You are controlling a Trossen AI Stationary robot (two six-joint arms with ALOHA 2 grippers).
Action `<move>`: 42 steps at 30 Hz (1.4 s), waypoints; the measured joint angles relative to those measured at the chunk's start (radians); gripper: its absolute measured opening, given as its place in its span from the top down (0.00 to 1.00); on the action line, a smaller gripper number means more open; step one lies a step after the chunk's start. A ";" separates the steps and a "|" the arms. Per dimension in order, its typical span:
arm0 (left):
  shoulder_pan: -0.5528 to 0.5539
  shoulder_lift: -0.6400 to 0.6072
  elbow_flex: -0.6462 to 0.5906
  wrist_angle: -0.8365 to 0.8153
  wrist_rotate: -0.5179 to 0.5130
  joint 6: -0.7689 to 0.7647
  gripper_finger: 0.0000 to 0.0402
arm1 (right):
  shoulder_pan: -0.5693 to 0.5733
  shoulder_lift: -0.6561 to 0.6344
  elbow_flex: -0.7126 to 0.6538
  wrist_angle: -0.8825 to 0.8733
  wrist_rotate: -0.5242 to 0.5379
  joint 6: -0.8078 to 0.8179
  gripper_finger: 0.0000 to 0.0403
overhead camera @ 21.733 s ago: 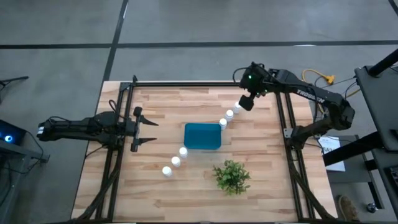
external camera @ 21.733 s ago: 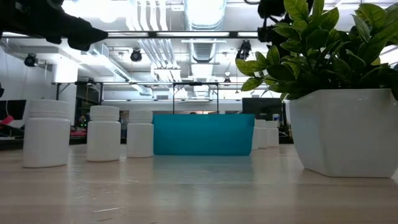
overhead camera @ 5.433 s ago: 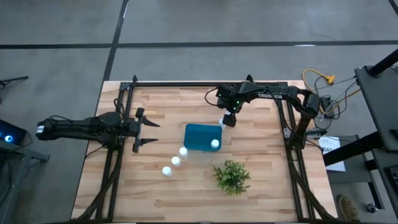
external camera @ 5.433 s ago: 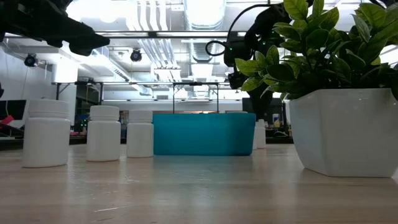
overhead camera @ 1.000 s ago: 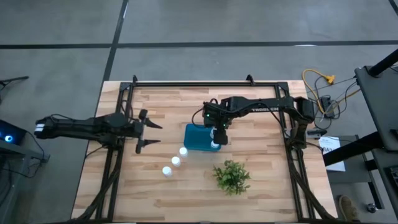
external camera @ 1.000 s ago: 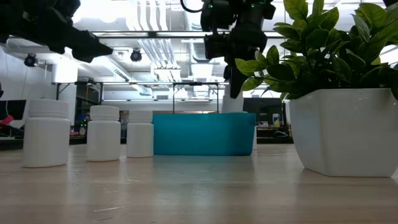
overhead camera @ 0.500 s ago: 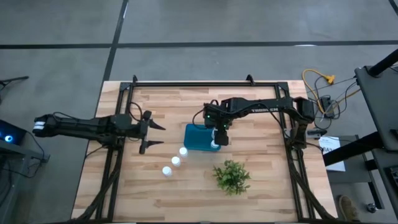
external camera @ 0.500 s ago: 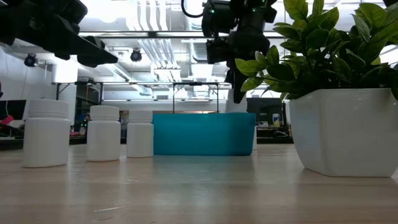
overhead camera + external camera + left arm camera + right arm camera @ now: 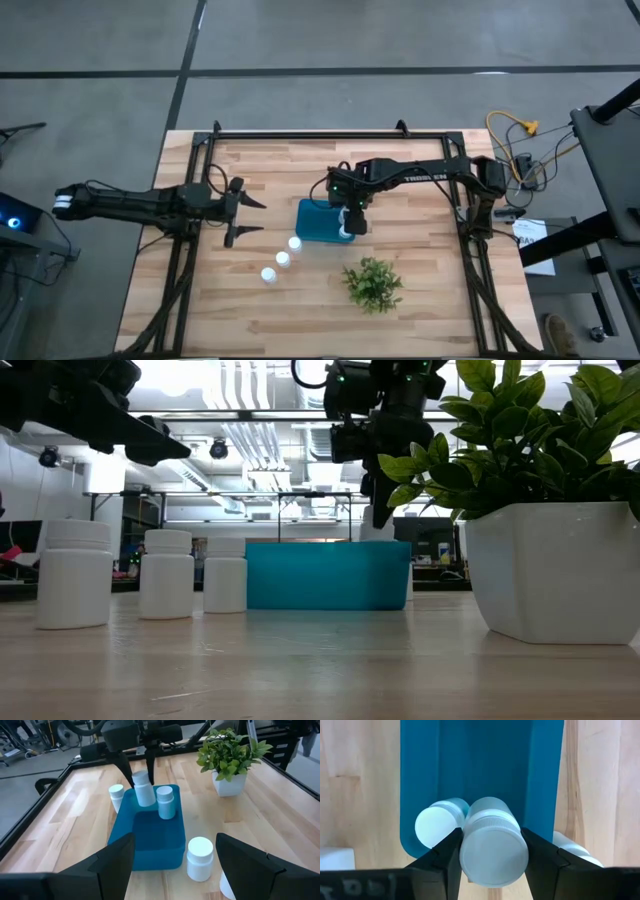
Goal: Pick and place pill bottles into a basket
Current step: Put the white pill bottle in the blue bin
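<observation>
A: High view: right gripper (image 9: 349, 222) over the basket (image 9: 318, 220), table centre; three pill bottles (image 9: 281, 260) at 7 o'clock.

B: Right wrist view: jaws clamp a bottle (image 9: 493, 849), probably light, rigid, slick; grasp at the cap. Left gripper (image 9: 242, 207) gapes empty

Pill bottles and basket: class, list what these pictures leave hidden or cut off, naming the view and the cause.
1. Low view: the basket wall hides its inside.
2. High view: the right gripper covers the bottle it holds over the basket.
3. Right wrist view: a finger blocks part of a bottle outside the basket.
4. Left wrist view: a bottle is cut off by the picture's edge and a finger.
</observation>
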 joint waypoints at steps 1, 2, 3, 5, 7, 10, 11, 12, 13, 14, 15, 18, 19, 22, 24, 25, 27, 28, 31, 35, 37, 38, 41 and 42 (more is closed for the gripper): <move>0.000 0.000 0.000 0.000 0.000 0.000 0.35 | 0.001 0.000 0.000 0.000 0.000 -0.002 0.62; 0.000 0.001 0.000 0.000 0.000 0.000 0.35 | 0.003 0.000 0.000 0.000 -0.001 -0.004 0.62; 0.000 0.002 0.000 0.000 0.000 0.000 0.35 | 0.003 0.000 0.000 0.000 -0.001 -0.009 0.62; 0.000 0.002 0.000 0.006 0.000 0.000 0.35 | 0.004 0.000 0.000 -0.002 -0.001 -0.019 0.62; 0.000 0.001 0.000 0.016 0.000 0.000 0.35 | 0.003 0.000 0.000 -0.004 -0.001 -0.025 0.62; 0.000 0.001 0.001 0.023 0.000 0.000 0.35 | 0.003 0.000 0.000 -0.016 -0.001 -0.048 0.62; 0.000 0.002 0.001 0.023 0.000 0.000 0.35 | 0.004 0.000 0.000 -0.017 -0.001 -0.053 0.62; 0.000 0.002 0.001 0.023 0.000 0.000 0.35 | 0.003 0.000 0.000 -0.017 -0.001 -0.060 0.62; 0.000 0.001 0.001 0.023 0.000 0.000 0.35 | 0.003 0.000 0.000 -0.017 -0.001 -0.069 0.62; 0.000 0.001 0.001 0.024 0.000 0.000 0.35 | 0.003 0.000 0.001 -0.017 0.000 -0.078 0.62; 0.000 0.001 0.001 0.024 0.000 0.000 0.35 | 0.003 0.000 0.005 -0.021 0.009 -0.087 0.62; 0.000 0.002 0.001 0.024 0.000 0.000 0.35 | 0.003 0.000 0.025 -0.026 0.028 -0.131 0.62; 0.000 0.002 0.001 0.026 0.000 0.000 0.35 | 0.004 0.000 0.035 -0.025 0.030 -0.154 0.62; 0.000 0.002 0.001 0.026 0.000 0.000 0.35 | 0.010 0.000 0.068 -0.041 0.031 -0.204 0.62; 0.000 0.002 0.001 0.026 0.000 0.000 0.35 | 0.016 0.000 0.083 -0.044 0.031 -0.232 0.62; 0.000 0.002 0.001 0.026 0.000 0.000 0.35 | 0.018 0.000 0.087 -0.048 0.031 -0.250 0.62; 0.000 0.002 0.001 0.023 0.000 0.000 0.35 | 0.025 0.000 0.090 -0.059 0.036 -0.294 0.62; 0.000 0.002 0.001 0.023 0.000 0.000 0.35 | 0.030 0.000 0.090 -0.066 0.046 -0.315 0.62; 0.000 0.002 0.001 0.023 0.000 0.000 0.35 | 0.046 0.000 0.085 -0.075 0.091 -0.352 0.62; 0.000 0.002 0.000 0.023 0.000 0.000 0.35 | 0.066 0.000 0.079 -0.077 0.133 -0.399 0.62; 0.000 0.002 0.000 0.023 0.000 0.000 0.35 | 0.074 0.000 0.079 -0.077 0.138 -0.431 0.62; 0.000 0.002 0.000 0.023 0.000 0.000 0.35 | 0.079 0.000 0.079 -0.077 0.140 -0.450 0.62; 0.000 0.002 0.000 0.024 0.000 0.000 0.35 | 0.088 0.000 0.077 -0.075 0.141 -0.497 0.62; 0.000 0.002 0.000 0.024 0.000 0.000 0.35 | 0.088 0.000 0.077 -0.074 0.139 -0.500 0.62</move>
